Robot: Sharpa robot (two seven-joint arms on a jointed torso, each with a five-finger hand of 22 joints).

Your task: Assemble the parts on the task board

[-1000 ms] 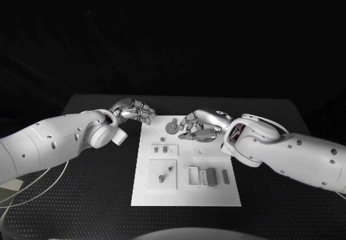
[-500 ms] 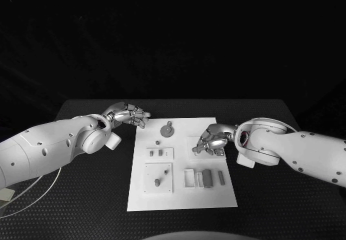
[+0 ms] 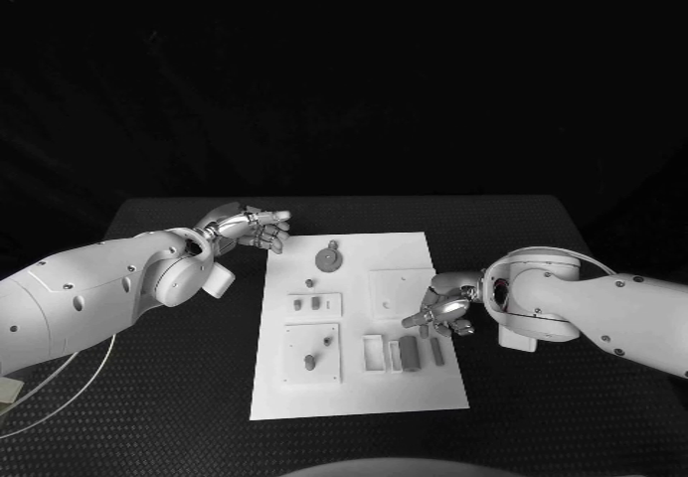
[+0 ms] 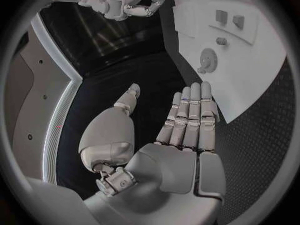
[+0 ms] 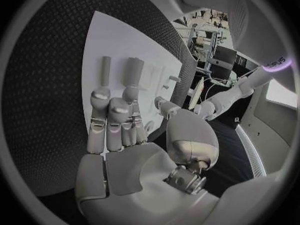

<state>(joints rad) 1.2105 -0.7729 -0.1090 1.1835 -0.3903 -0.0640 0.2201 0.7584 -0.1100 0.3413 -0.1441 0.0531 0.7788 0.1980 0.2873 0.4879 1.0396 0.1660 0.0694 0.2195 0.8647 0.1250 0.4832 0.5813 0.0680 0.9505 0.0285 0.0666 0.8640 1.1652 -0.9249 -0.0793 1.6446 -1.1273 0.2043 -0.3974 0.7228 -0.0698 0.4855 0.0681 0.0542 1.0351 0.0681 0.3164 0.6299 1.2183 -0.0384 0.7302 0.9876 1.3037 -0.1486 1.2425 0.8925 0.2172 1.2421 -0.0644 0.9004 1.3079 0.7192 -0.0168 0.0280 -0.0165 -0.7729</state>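
The white task board [image 3: 359, 393] lies mid-table. A round grey part [image 3: 328, 259] sits near its far edge, small parts [image 3: 298, 304] stand on a little plate, and two grey bars [image 3: 409, 352] lie at the near right. My right hand [image 3: 447, 308] hovers at the board's right edge just beyond the bars, fingers partly curled and holding nothing. The right wrist view shows that hand [image 5: 119, 120] above the board [image 5: 115, 40], with the bars [image 5: 134, 67] ahead of its fingertips. My left hand [image 3: 256, 229] is off the far left corner, empty, its palm [image 4: 181, 130] flat.
A square white plate [image 3: 399, 291] and a larger plate with two small parts [image 3: 327, 341] lie on the board. A white slotted tray [image 3: 376, 353] sits beside the bars. Black table [image 3: 172, 388] surrounds the board. A white cable [image 3: 72, 397] runs at the near left.
My right hand has come from the board's far middle toward me, to the right edge near the bars. The left hand has stayed near the far left corner.
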